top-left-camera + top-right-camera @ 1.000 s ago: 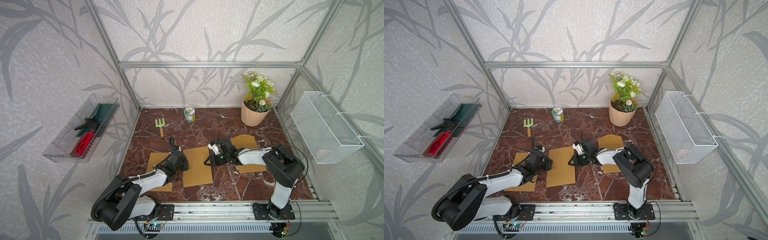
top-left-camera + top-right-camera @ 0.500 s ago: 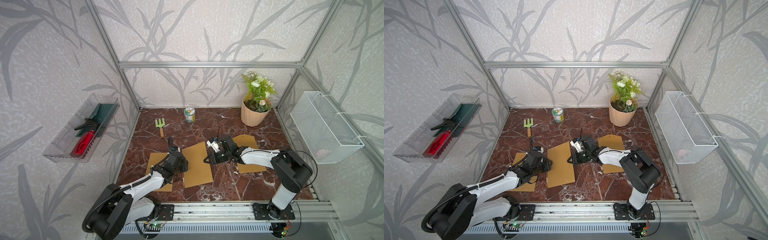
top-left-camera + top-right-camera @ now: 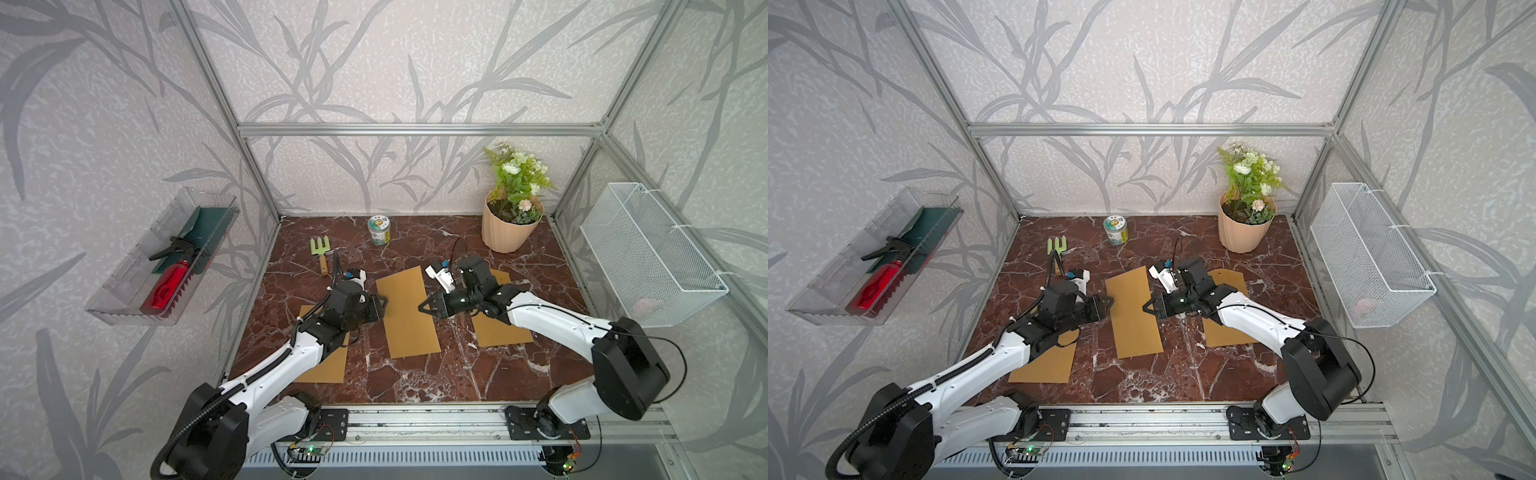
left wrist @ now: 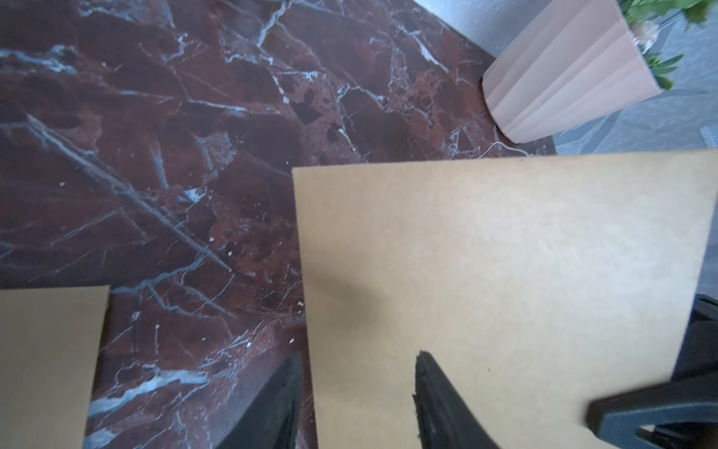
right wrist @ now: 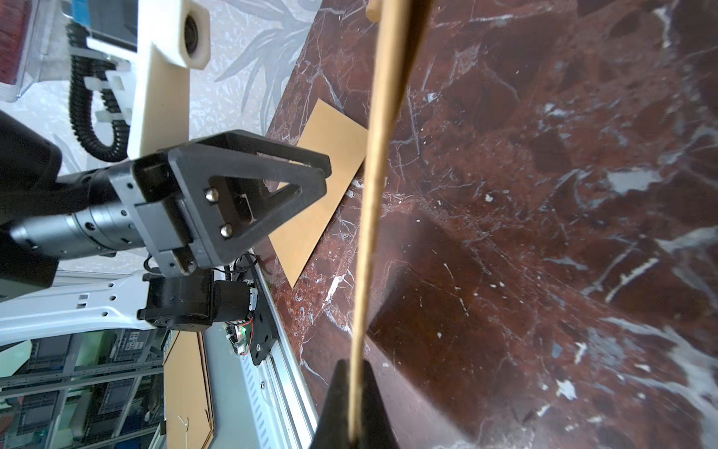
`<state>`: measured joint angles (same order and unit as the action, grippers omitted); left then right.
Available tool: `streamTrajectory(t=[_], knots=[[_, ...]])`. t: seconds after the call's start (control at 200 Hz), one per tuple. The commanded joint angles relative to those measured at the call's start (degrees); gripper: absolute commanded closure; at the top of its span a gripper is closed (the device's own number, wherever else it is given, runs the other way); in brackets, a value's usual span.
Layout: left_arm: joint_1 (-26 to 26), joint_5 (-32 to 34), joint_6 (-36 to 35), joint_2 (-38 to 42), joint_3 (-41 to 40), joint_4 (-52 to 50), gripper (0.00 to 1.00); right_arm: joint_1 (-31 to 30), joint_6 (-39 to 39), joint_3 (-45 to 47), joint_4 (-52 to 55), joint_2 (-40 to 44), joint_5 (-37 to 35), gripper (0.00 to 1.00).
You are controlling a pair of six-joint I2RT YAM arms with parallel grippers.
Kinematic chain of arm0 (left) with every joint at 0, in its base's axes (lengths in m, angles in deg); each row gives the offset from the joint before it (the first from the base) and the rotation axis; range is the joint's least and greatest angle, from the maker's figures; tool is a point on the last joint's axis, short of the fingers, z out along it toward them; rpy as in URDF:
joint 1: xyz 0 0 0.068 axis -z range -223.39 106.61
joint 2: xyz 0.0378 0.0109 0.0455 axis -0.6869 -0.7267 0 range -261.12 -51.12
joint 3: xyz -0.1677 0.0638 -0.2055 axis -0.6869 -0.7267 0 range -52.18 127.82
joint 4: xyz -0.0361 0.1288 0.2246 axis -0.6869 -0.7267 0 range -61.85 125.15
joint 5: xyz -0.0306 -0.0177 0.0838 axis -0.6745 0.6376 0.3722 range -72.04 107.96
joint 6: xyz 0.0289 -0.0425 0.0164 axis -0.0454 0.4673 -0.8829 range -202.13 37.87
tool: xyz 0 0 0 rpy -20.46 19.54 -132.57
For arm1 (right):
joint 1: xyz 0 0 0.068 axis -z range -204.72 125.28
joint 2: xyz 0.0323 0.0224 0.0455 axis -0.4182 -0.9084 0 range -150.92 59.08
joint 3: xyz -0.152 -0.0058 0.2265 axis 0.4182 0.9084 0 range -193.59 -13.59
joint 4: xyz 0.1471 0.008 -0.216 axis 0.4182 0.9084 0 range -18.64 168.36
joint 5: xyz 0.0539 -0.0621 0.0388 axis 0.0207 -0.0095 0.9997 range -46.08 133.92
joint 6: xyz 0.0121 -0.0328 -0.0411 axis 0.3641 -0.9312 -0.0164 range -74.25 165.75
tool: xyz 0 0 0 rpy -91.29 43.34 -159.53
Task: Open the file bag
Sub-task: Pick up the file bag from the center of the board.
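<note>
A brown file bag [image 3: 408, 311] [image 3: 1133, 316] is held up in the air above mid-table in both top views. My right gripper [image 3: 420, 308] [image 3: 1145, 308] is shut on that edge. In the right wrist view the file bag [image 5: 373, 194] runs edge-on into the right gripper [image 5: 351, 396], pinched between its closed fingers. My left gripper [image 3: 384, 300] [image 3: 1109, 300] is open at the bag's left edge. In the left wrist view the left gripper [image 4: 357, 388] straddles the edge of the file bag [image 4: 505, 272], with one finger [image 4: 435, 396] over it and the other beside it.
Two more brown bags lie flat, one front left [image 3: 324, 357] under my left arm and one right [image 3: 498, 328] under my right arm. A flower pot [image 3: 509, 228], a tin [image 3: 379, 230] and a green hand rake [image 3: 321, 249] stand near the back wall.
The right gripper has shut on the middle bag's right edge and raised it. The left gripper has opened wider and reached to the bag's left edge.
</note>
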<state>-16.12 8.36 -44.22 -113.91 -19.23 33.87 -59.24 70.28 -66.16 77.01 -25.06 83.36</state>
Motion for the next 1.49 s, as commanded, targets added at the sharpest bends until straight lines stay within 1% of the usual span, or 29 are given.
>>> streamTrajectory(t=[0.0,0.17,0.31,0.51,0.665,0.83,1.235,1.49], knots=[[-0.6,-2.3,-0.9,0.4,3.3,0.4,0.52,1.8,-3.5,-1.5,4.9,3.8,0.2,1.0],[-1.2,-5.1,-1.0,-0.3,5.1,3.7,0.51,4.5,-4.7,-1.6,7.3,9.6,0.0,1.0],[-2.0,-8.6,-0.6,-1.2,6.2,7.3,0.5,6.6,-5.8,-3.2,9.7,13.1,1.9,1.0],[-2.5,-14.8,2.0,-2.6,7.0,15.5,0.5,8.0,-6.4,-5.2,11.1,15.0,5.3,1.0],[-2.7,-17.7,3.6,-2.9,7.1,20.5,0.5,8.7,-5.6,-5.6,9.8,15.6,7.2,1.0],[-2.9,-19.0,4.9,-3.5,7.1,23.4,0.5,9.1,-4.8,-6.3,8.7,15.9,8.5,1.0],[-3.8,-19.6,5.8,-2.9,6.7,25.7,0.5,10.2,-4.4,-8.2,8.0,16.3,10.7,1.0],[-4.7,-22.4,9.9,-3.2,5.5,34.1,0.51,10.9,-3.9,-8.6,7.1,15.6,11.7,1.0]])
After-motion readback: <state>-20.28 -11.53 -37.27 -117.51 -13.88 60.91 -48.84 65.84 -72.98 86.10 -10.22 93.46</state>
